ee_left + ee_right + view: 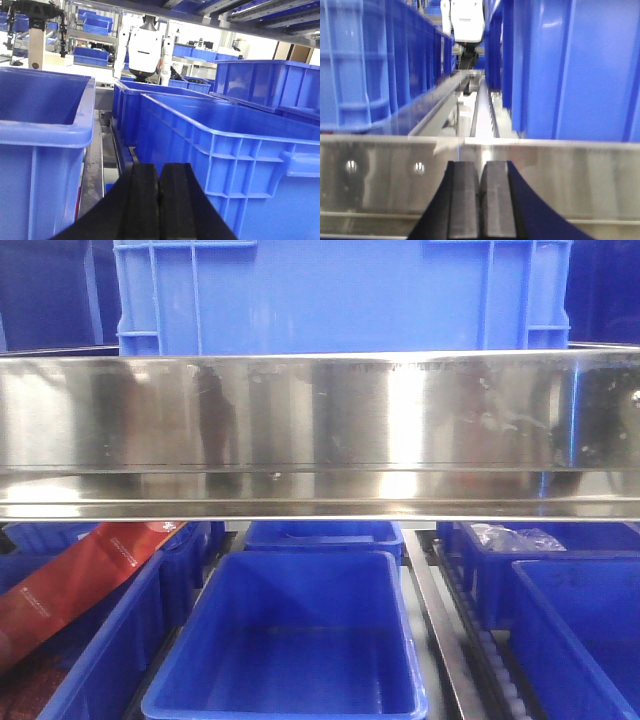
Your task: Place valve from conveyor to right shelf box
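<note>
Valve is not showing in any view, but the conveyor's roller track is. Front view, left to right: a red packet [75, 580] is leaning in the far-left blue bin [105, 660], an open blue bin [290, 640] is sitting at centre below the shiny steel shelf rail [320, 430], a clear plastic bag [515, 538] is lying in the bin at right [480, 580], and a big blue crate [340, 295] is standing on top behind the rail. Left gripper [159, 200] is hanging between a blue bin on its left [40, 150] and a long blue bin on its right [225, 150], black pads [142, 200] pressed together, nothing between them. Right gripper [480, 200] is facing a steel crossbar [545, 175] with blue crates [570, 65] beyond, pads [465, 200] also pressed together, gripping nothing.
</note>
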`<state>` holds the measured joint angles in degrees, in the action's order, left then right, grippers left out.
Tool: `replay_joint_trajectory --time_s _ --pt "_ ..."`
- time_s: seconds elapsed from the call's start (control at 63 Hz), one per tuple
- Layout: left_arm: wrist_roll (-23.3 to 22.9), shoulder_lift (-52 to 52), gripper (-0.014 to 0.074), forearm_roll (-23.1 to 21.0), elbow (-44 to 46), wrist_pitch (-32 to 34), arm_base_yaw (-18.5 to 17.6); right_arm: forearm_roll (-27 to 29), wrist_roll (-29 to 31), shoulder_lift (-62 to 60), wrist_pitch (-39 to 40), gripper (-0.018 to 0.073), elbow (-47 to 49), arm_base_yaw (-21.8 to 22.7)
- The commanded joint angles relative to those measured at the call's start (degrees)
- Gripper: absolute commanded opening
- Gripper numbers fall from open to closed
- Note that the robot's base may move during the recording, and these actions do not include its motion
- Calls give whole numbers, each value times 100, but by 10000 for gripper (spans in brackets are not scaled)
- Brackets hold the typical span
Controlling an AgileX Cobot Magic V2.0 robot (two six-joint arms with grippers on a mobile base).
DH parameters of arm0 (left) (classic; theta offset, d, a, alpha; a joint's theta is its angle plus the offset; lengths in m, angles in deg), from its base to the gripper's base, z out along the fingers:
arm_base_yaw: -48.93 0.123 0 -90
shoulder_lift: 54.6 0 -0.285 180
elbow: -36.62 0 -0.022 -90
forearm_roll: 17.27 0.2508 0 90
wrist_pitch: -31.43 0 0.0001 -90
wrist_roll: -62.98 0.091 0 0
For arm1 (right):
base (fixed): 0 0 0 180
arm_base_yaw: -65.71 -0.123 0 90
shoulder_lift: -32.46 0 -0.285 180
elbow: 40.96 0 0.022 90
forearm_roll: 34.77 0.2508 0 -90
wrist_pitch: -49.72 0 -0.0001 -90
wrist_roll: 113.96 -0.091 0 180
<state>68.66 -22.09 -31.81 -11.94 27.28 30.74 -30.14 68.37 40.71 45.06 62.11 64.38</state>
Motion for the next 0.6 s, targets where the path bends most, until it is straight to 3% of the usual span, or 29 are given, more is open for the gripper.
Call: replay_joint_trajectory --time_s 0.0,0.587 --pt "-35 -36 -111 -38 -3 93 18 -29 29 -46 352 -163 -28 29" --pt "-35 -36 -111 -38 -3 93 18 -29 29 -46 299 -163 -28 19"
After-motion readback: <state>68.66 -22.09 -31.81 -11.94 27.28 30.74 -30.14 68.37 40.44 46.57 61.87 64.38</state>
